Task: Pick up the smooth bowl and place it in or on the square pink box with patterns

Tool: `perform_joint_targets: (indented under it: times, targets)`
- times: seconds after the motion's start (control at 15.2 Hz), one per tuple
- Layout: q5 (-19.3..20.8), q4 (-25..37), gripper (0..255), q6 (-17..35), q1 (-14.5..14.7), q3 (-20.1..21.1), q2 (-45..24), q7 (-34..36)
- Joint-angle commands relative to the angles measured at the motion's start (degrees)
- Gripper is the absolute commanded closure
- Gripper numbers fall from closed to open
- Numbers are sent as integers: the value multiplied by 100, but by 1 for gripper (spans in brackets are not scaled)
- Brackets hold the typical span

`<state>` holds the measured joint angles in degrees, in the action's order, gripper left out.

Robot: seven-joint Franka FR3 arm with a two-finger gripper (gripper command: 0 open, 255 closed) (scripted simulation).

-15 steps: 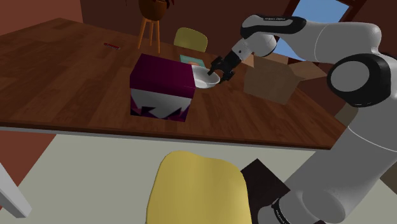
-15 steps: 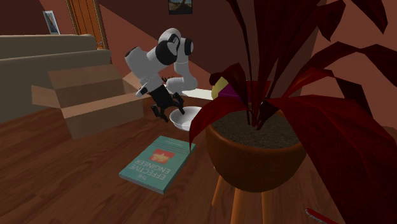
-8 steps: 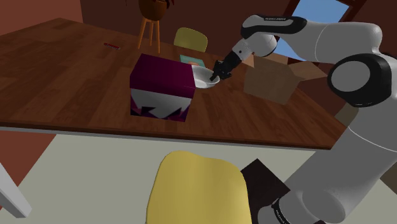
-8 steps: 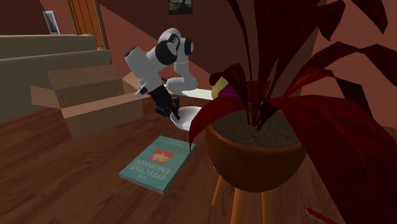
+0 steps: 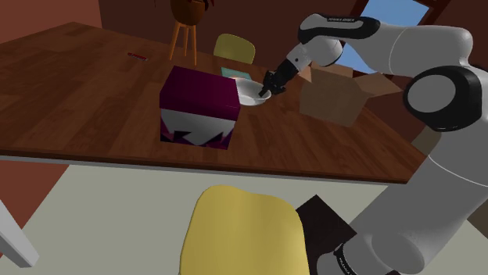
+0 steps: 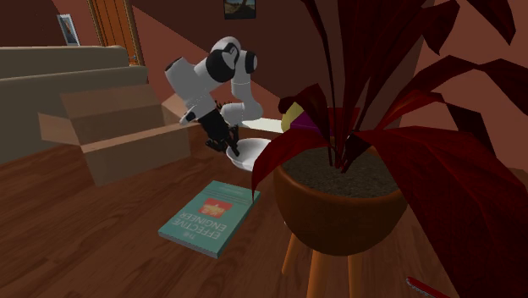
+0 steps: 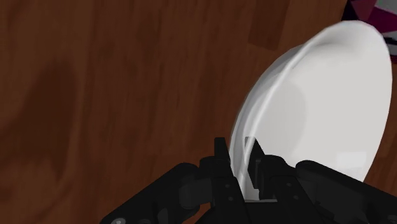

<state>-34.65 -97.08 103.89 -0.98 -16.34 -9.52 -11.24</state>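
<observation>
Beside the square magenta box with white zigzag patterns (image 5: pixel 199 105), your black claw (image 5: pixel 267 88) is clamped on the rim of the smooth white bowl (image 5: pixel 248 92). The bowl has risen slightly off the brown wooden surface (image 5: pixel 78 86) since a second ago, so you're likely ready to carry it over the box.

Shoulder camera: beside and slightly behind me, high, looks down over table (image 5: pixel 78 78), my arm (image 5: pixel 422 78) large at its right.
Second exterior camera: across table, low, faces me, hard behind potted plant (image 6: pixel 338 203).
Wrist camera: on my hand, looks along pincer (image 7: pixel 240 153), tabletop close.
Both outer views share bowl (image 5: pixel 249 94), cardboard box (image 5: pixel 340 98), teal book (image 5: pixel 233 73), plant.
</observation>
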Motion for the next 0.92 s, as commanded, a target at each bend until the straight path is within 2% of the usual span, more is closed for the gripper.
perform_joint_targets:
  times: [0.0, 0.86]
  targets:
    - [24, 120, 255, -128, -14, -12, 1, 78]
    - [96, 1105, 255, -981, -87, -48, -26, 528]
